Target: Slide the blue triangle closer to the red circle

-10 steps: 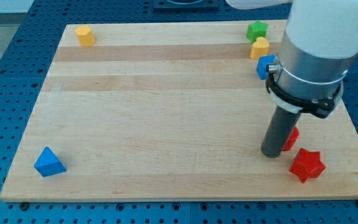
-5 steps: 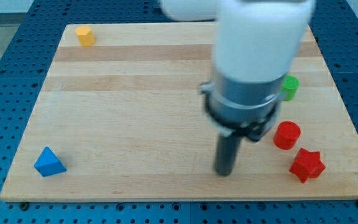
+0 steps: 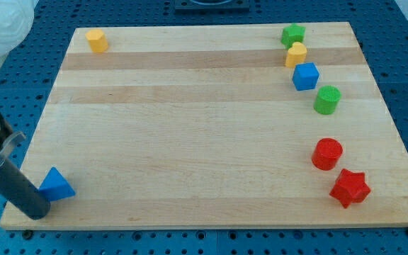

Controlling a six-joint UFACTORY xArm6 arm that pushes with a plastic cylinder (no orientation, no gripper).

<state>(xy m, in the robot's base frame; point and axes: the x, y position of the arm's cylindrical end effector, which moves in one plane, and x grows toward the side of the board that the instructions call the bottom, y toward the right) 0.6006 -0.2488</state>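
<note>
The blue triangle (image 3: 56, 185) lies near the board's bottom left corner. The red circle (image 3: 326, 154) lies far off at the view's right, lower half. My tip (image 3: 35, 212) is at the board's bottom left edge, just left of and below the blue triangle, touching or nearly touching its left side. The rod slants up to the view's left edge.
A red star (image 3: 350, 188) lies just below right of the red circle. Up the right side are a green cylinder (image 3: 326, 100), a blue cube (image 3: 305, 76), a yellow block (image 3: 296, 54) and a green star (image 3: 293, 33). A yellow block (image 3: 97, 40) sits at top left.
The arm swept from beside the red circle at the right across the board to the bottom left corner, beside the blue triangle. No block has visibly moved.
</note>
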